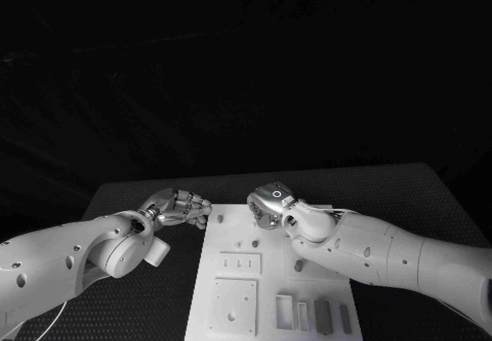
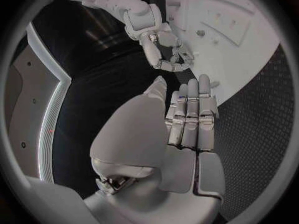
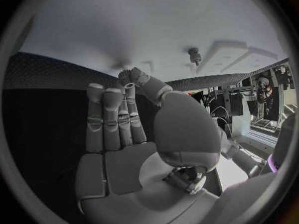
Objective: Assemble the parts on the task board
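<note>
Both hands empty: left hand (image 1: 183,209) off the task board (image 1: 227,249) at its far-left corner, fingers partly curled; right hand (image 1: 275,206) flat above its far end, likely lining up over a peg (image 3: 194,55).

We see a black table (image 1: 134,195) with a fine dotted texture, its far edge cutting across the head view. Behind it we find only deep darkness, faintly creased like a dark drape (image 1: 246,85). Light falls dimly on the tabletop.
</note>
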You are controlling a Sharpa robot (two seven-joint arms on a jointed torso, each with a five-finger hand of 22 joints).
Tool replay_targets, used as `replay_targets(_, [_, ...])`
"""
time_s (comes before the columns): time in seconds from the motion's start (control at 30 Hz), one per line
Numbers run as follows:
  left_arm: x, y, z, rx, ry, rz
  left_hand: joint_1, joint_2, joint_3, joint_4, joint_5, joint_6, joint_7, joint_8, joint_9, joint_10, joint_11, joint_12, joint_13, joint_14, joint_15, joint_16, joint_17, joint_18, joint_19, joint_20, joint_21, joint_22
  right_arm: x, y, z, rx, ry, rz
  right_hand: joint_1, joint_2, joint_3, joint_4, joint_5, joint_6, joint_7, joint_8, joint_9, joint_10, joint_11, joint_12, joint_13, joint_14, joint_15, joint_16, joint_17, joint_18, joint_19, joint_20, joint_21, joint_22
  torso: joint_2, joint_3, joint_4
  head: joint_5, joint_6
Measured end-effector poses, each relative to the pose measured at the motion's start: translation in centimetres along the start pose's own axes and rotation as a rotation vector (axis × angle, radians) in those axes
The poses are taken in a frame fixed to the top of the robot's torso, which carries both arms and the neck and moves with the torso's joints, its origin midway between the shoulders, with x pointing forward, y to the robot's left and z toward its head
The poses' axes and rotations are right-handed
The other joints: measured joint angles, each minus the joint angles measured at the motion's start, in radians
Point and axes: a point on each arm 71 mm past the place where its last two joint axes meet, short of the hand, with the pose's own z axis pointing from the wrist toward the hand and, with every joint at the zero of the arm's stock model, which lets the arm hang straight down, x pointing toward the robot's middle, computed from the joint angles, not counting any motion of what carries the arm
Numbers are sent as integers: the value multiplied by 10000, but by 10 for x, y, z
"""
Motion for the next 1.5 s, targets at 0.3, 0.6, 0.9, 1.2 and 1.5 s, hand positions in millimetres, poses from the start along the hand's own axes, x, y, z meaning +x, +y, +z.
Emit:
replay_targets(0.3, [0,0,0,-4,-2,0,0,0,23,-23,0,0,0,0,0,0,0,0,-1,-3,-3,-38,10,-18,0,0,0,7,0,0,0,10,5,48,-30,30,17,-17,0,0,0,-1,6,0,0,0,0,4,5,0,-1,0,-1,3,0,0,2,1,-1,13,-7])
replay_targets(0.6, [0,0,0,-12,-5,1,0,0,23,-23,0,0,0,0,0,-1,-1,0,8,-4,-4,-38,17,-61,0,0,-39,7,1,-2,1,107,113,298,-55,55,53,-8,-1,-309,183,-184,4,-6,6,-13,0,-70,84,0,-29,-2,-82,-5,-1,0,2,4,-1,21,-17])
replay_targets(0.9, [0,0,0,-24,-11,2,-41,-41,23,-23,0,0,0,0,0,-1,-1,0,7,-5,-5,-39,27,-75,0,0,-40,15,4,-5,0,189,304,596,13,-19,179,36,0,-1430,636,-813,-274,-1101,419,-320,188,-248,438,0,-105,-152,-292,32,0,-1,4,7,-13,24,-25])
replay_targets(1.2, [-1,1,0,-33,-22,5,-41,-41,23,-23,0,0,0,0,0,-1,-1,0,6,-5,-5,-39,30,-79,0,0,-40,14,5,-10,-1,376,352,740,-266,-347,136,28,40,-1666,803,-869,-339,-1530,591,-313,-53,-275,534,1,-141,-162,-306,90,-1,-1,5,14,-13,12,-37])
replay_targets(1.5, [-1,1,0,-41,-28,5,-41,-40,23,-23,0,0,0,0,0,-1,-1,-41,15,-5,-6,-39,37,7,0,0,-40,18,3,-12,-3,435,333,857,-316,-397,137,28,41,-1686,789,-869,-338,-1569,559,-313,-95,-288,545,1,-140,-162,-307,93,-2,0,5,21,-12,3,-45])
